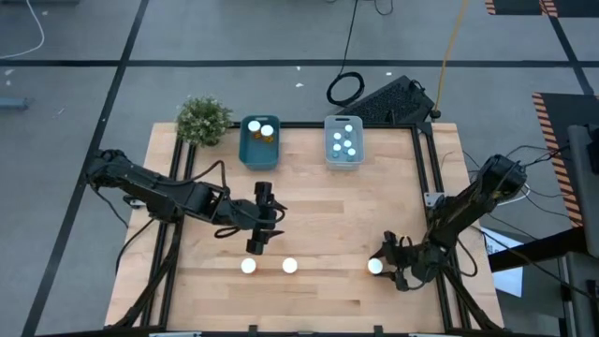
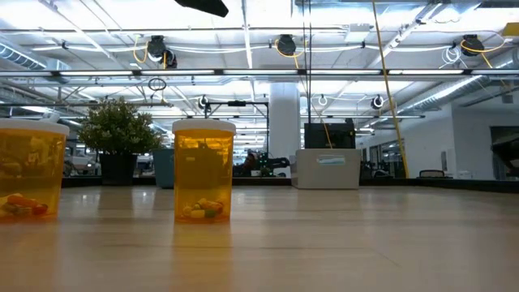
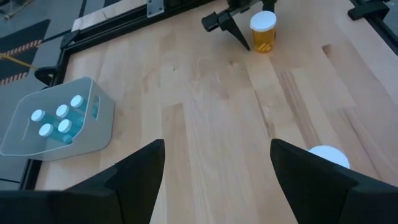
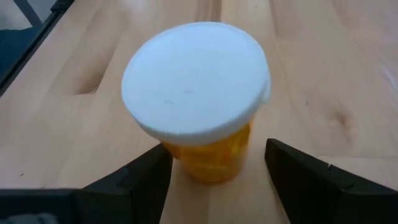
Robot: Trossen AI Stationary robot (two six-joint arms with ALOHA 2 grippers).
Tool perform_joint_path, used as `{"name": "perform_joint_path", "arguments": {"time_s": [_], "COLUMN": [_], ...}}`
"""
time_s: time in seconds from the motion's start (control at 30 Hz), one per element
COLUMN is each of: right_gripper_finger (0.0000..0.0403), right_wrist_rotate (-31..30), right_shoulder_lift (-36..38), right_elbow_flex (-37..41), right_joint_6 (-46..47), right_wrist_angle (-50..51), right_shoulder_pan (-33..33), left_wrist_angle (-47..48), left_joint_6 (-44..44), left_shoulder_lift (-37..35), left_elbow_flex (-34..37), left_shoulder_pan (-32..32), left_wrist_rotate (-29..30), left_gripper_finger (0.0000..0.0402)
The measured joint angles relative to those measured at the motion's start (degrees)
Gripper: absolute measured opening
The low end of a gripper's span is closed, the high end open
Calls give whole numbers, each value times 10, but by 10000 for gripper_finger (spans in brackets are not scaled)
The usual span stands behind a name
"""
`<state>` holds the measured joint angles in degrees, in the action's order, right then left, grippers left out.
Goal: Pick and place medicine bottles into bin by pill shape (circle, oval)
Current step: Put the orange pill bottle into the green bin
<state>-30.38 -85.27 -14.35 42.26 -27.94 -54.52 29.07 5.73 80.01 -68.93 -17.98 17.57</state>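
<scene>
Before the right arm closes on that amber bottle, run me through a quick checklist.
1. Right tool open: ok, fingers spread in its wrist view.
2. Amber bottle between those fingers: ok, cap centred between them.
3. Bottle upright, white cap on: ok.
4. Left tool clear of the right arm: ok, it hangs open over the table's middle, above the two other amber bottles.
5. Teal bin has room: ok, two amber bottles inside.
6. Pill shape in this bottle: cannot tell.
</scene>
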Motion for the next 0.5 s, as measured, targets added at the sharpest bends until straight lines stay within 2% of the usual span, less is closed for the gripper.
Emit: {"name": "perform_joint_path", "arguments": {"time_s": [0.1,0.33,0.5], "right_gripper_finger": [238,177,168], "right_wrist_rotate": [-5,-7,-5], "right_shoulder_lift": [-17,-26,-27], "right_elbow_flex": [0,0,1], "right_joint_6": [-14,-19,-24], "right_wrist_angle": [-19,-31,-48], "right_shoulder_pan": [0,1,5], "left_wrist_angle": [-5,-11,-28], "left_joint_6": [3,11,12], "left_shoulder_lift": [0,0,0], "left_elbow_flex": [0,0,0], "left_shoulder_pan": [3,7,14], "left_wrist_rotate": [0,0,2], "left_gripper_finger": [296,296,296]}}
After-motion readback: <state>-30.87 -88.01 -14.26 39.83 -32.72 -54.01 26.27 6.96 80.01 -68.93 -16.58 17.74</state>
